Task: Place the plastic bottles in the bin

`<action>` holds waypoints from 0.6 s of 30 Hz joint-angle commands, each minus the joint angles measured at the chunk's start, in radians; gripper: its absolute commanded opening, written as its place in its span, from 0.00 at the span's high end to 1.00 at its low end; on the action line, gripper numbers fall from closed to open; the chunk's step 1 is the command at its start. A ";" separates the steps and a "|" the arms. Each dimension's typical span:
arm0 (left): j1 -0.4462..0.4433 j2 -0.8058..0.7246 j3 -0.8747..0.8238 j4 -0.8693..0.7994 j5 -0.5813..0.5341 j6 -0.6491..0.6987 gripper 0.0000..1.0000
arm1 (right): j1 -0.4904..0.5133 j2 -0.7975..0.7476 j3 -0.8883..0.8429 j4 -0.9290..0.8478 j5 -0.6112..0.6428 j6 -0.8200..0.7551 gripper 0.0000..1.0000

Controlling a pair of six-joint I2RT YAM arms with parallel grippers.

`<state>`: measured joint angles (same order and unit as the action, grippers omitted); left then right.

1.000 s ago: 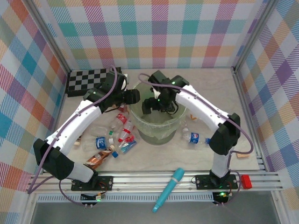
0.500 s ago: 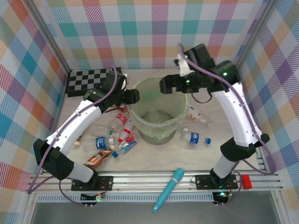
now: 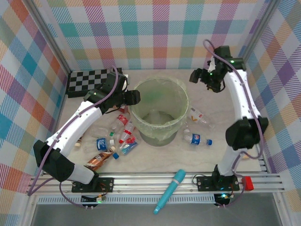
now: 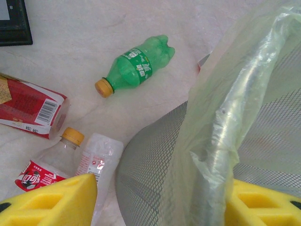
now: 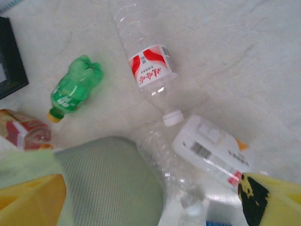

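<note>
The left tool [image 4: 160, 200] is cropped at the lower edge.

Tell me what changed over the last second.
The right end effector, open, rose out of the bin and swung away toward the far right of the table. The left end effector stayed put, straddling the bin's rim. The bin and the plastic bottles lying around it are where they were.

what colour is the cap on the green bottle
Orange-yellow. The cap on the green bottle shows best in the left wrist view.
</note>
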<state>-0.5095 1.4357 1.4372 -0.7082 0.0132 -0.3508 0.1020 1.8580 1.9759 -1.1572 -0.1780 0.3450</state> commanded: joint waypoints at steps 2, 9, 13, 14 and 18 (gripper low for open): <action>-0.017 -0.015 -0.007 -0.041 -0.007 0.012 0.39 | 0.010 0.138 -0.013 0.138 -0.064 -0.013 0.07; -0.017 0.003 0.000 -0.033 -0.002 0.010 0.39 | 0.027 0.327 0.058 0.195 -0.096 0.019 0.07; -0.017 0.000 -0.007 -0.022 -0.005 0.008 0.39 | 0.045 0.378 0.087 0.203 -0.120 0.030 0.06; -0.017 0.000 -0.012 -0.021 -0.007 0.010 0.40 | 0.049 0.387 0.088 0.211 -0.119 0.036 0.05; -0.017 0.004 -0.017 -0.023 -0.009 0.015 0.39 | 0.061 0.433 0.115 0.215 -0.114 0.065 0.01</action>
<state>-0.5095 1.4361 1.4368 -0.7074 0.0132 -0.3504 0.1520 2.2581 2.0483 -0.9585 -0.2676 0.3809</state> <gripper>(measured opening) 0.608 0.994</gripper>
